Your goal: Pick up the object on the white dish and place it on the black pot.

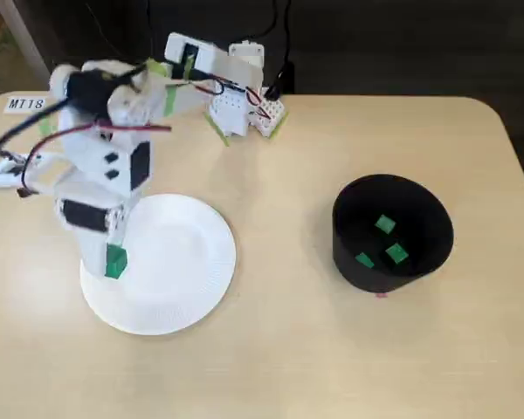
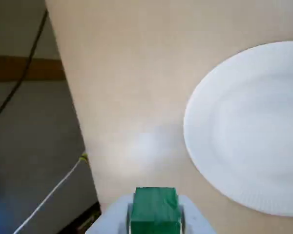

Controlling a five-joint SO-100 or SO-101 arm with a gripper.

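Note:
My gripper (image 1: 115, 262) is shut on a small bright green cube (image 1: 115, 260) over the left edge of the white paper plate (image 1: 183, 262). In the wrist view the cube (image 2: 155, 209) sits between the white jaws at the bottom edge. The plate (image 2: 249, 126) lies to the right, bare, and looks well below the gripper. The black pot (image 1: 349, 253) stands at the right of the table, apart from the arm. It holds three more green cubes (image 1: 384, 224).
The arm's white base with wires (image 1: 244, 109) stands at the back. A label reading MT18 (image 1: 26, 103) is at the far left. In the wrist view the table's edge (image 2: 83, 156) runs close on the left, with a cable and floor beyond.

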